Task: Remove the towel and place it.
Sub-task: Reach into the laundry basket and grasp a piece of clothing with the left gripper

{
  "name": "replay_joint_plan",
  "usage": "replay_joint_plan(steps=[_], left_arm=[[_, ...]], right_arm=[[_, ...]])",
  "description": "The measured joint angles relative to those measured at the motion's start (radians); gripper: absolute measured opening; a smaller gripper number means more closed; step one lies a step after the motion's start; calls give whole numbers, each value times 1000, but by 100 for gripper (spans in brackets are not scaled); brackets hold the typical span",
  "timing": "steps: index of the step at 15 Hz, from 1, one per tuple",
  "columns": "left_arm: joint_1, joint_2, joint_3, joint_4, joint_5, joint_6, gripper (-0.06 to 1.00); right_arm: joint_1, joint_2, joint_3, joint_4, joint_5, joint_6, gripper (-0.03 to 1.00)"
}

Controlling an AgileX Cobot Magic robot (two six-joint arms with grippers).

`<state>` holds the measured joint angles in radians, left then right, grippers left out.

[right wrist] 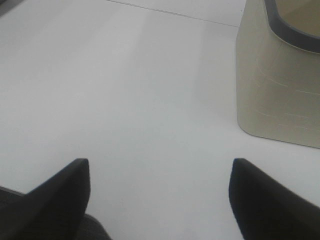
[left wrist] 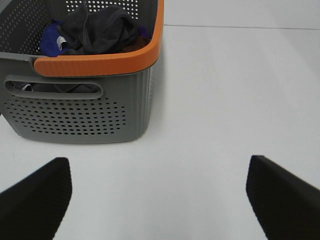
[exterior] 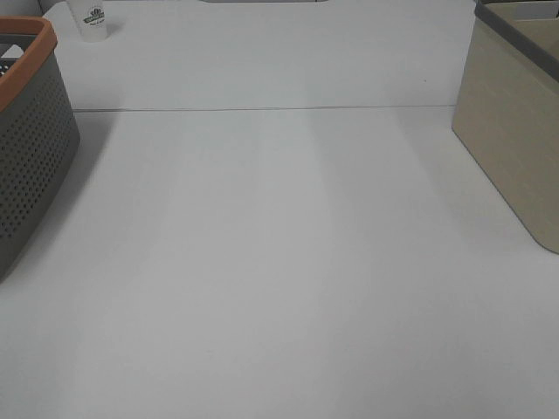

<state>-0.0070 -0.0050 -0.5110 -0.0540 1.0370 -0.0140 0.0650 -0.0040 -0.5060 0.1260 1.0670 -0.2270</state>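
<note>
Towel (left wrist: 100, 27): dark grey, crumpled inside basket (left wrist: 95, 62), touching a blue cloth (left wrist: 50, 40). High view: basket at 9 o'clock of table (exterior: 279, 262), bin (exterior: 511, 131) at 3, cup (exterior: 92, 19) at 11. Left gripper (left wrist: 159, 200): jaws spread wide, empty, over table near basket. Right gripper (right wrist: 160, 197): spread, empty, near bin.

- The white table (exterior: 279, 262) is plain and matte, with a thin seam (exterior: 262, 110) running across its far part.
- A grey perforated basket (exterior: 26, 175) with an orange rim stands at the left side.
- A beige bin (exterior: 515, 148) with a dark grey rim stands at the right side.
- A small white cup (exterior: 93, 19) with a dark print stands in the far left corner, beyond the basket.
</note>
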Motion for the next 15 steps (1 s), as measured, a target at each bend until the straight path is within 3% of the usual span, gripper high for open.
replay_joint_plan(steps=[15], left_arm=[[0, 0, 0, 0, 0, 3, 88]], right_arm=[[0, 0, 0, -38, 0, 61, 76]])
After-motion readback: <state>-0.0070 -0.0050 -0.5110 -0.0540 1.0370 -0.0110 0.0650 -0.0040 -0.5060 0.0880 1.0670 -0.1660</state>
